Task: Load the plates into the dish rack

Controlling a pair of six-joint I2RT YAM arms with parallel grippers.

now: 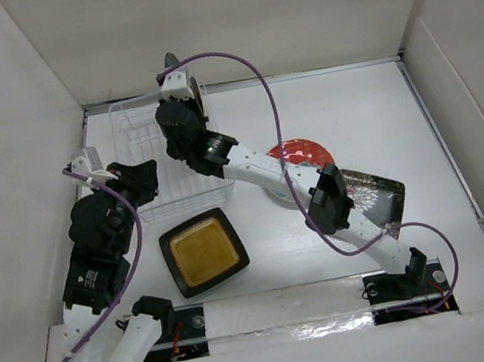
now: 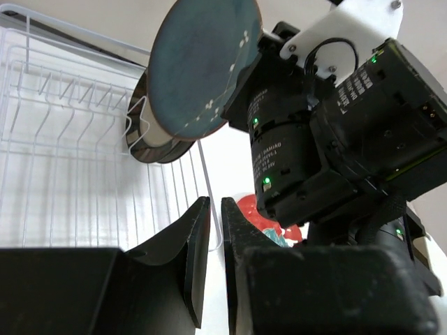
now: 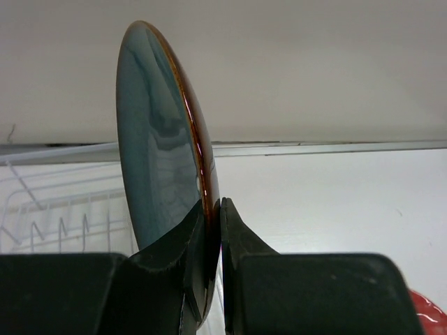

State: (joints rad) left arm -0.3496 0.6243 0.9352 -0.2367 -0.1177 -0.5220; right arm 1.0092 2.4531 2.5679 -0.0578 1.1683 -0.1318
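Gripped the teal plate [image 3: 157,139] by its lower rim in the right gripper [image 3: 211,209], fingers pressed on both faces, plate upright and edge-on to that wrist. Held it in the air over the far end of the dish rack [image 1: 135,134], not yet down between the wires. Saw standing plates [image 2: 143,132] on edge in the rack just behind it; could not tell whether touching. Found the left gripper [image 2: 213,209] high at the rack's near side, jaws a narrow slit apart, nothing between them.

Judged the step in hand as seating this plate in the next free slot. Called for holding the plate vertical and parallel to the dividers, lowering slowly until the rim sat on the base wires, and releasing only then. Otherwise risked a knock against the standing plates or a roll out of the slot.

Counted on the table, not yet loaded, the square brown plate [image 1: 204,251], the red plate [image 1: 301,154] and the black floral plate [image 1: 378,199].
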